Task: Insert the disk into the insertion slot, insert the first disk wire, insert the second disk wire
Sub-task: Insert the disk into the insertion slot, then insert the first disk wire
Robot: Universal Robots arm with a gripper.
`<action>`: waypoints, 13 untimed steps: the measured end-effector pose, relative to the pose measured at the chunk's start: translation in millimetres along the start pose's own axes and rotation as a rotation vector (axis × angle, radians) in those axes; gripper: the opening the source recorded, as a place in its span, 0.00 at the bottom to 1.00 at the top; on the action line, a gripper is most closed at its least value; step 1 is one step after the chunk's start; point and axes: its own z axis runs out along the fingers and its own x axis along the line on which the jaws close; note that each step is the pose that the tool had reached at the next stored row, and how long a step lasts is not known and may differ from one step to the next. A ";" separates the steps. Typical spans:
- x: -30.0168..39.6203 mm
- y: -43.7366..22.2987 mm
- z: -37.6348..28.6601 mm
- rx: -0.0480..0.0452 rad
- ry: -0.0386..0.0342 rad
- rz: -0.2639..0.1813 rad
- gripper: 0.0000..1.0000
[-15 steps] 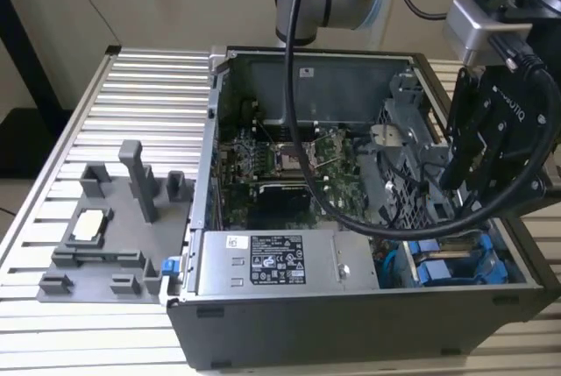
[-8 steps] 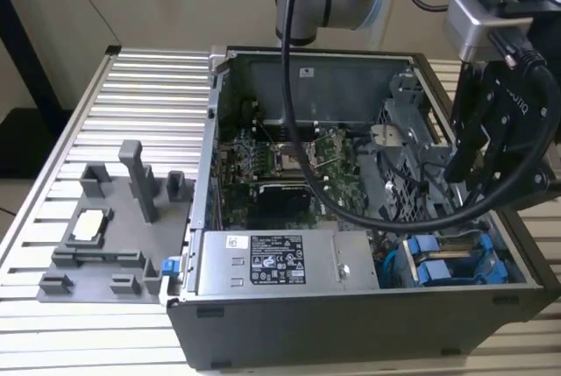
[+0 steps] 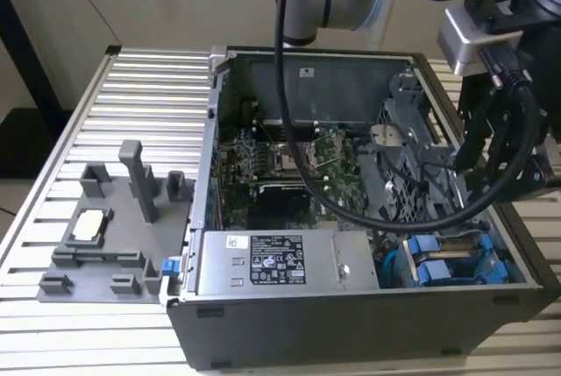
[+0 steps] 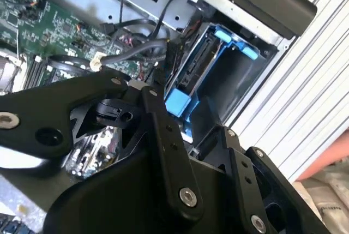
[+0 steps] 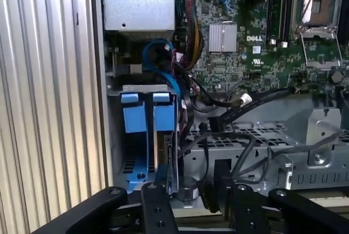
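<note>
The gripper (image 5: 191,178) hung over the open computer case (image 3: 351,328) with its fingers spread and empty, the disk (image 5: 163,130) seated in the insertion slot (image 5: 143,88) just ahead of one fingertip, black cables (image 5: 234,111) farther ahead.

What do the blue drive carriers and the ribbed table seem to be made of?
The blue carriers look like moulded plastic: even bright colour, soft sheen. The table looks like bare metal, probably aluminium: pale silver, straight parallel ribs.
</note>
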 end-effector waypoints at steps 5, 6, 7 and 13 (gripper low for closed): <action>-0.8 0.8 1.3 0.0731 -0.0048 -0.026 0.46; -1.3 0.9 1.8 0.0851 -0.0059 -0.033 0.46; -2.1 1.2 2.7 0.0932 -0.0069 -0.038 0.46; -7.1 2.0 7.0 0.0943 -0.0170 -0.111 0.46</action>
